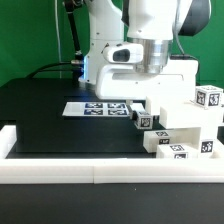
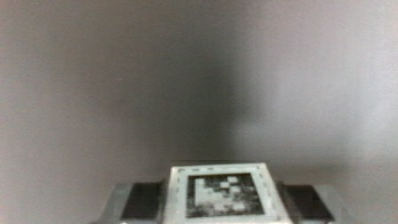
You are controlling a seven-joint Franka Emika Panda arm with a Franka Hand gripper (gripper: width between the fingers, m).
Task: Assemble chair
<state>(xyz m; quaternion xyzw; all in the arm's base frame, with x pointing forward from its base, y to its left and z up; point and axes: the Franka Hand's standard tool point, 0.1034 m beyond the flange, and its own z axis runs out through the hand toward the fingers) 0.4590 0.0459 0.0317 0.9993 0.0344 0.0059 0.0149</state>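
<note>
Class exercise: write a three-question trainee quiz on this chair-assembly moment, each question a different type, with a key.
1. True or false: the pincer is shut on a tagged white piece.
2. In the exterior view, the marker board lies on: A) the black table B) the white rail C) a stack of pieces.
3. Fill in: loose white chair pieces cluster on the exterior view's ____ side.

Key: 1 true; 2 A; 3 right.
</note>
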